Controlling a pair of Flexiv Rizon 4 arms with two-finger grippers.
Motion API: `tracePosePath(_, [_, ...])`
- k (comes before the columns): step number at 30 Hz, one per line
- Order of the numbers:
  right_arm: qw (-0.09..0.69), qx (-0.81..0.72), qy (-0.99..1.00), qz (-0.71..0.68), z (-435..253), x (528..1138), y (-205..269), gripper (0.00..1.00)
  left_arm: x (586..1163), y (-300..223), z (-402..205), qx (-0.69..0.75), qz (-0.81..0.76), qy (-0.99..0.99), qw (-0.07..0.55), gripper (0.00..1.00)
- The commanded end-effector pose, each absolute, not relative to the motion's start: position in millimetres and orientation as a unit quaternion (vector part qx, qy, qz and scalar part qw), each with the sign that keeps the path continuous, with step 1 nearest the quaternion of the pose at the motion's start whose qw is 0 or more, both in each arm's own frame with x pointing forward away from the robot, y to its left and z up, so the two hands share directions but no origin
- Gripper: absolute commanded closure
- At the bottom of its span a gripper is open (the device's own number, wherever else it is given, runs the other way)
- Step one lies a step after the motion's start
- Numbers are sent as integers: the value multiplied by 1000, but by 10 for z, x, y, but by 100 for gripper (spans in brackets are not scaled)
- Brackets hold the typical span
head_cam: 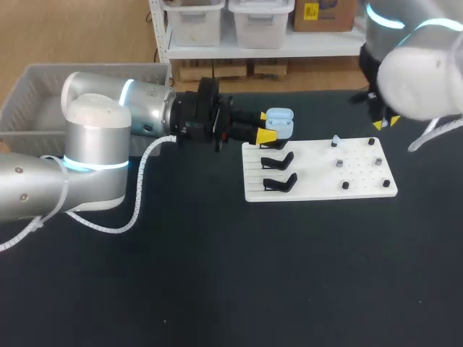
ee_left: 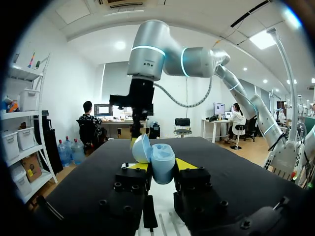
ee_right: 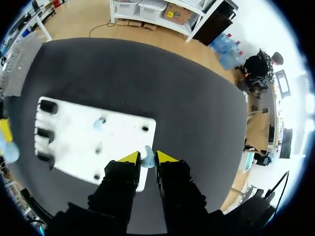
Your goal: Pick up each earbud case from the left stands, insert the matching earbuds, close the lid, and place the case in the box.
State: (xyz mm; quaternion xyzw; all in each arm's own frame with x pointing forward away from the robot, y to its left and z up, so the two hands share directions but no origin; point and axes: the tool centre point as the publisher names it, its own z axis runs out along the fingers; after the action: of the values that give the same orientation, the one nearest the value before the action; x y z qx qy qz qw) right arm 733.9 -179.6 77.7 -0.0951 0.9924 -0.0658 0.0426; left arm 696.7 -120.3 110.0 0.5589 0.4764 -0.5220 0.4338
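Black matte table [head_cam: 217, 289], broad flat top, evenly lit

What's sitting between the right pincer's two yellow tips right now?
A light-blue earbud, held by the right pincer from both sides over the board's edge; the right wrist view shows it.

Left tool [head_cam: 266, 126] held level, clamped on earbud case [head_cam: 281, 119], right tool [ee_right: 147, 160] pointing down, pinching earbud [ee_right: 146, 155]

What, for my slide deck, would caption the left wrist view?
Left gripper grips the open pale-blue earbud case; right arm looms ahead.
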Motion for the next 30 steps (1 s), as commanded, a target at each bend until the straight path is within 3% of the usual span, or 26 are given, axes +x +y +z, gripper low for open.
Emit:
tracePosePath(1, [38,-98,994,-41,998,7199,-1902,100,6947,-1199,1093,558,-520,477,437,100])
tracePosePath(25, [38,-98,994,-41,998,7199,-1902,100,6947,-1199,1093,558,-520,477,437,100])
tracePosePath(30, [63,-112,989,-71,1237,7047,-1647,100,6947,-1199,1093,558,-520,477,437,100])
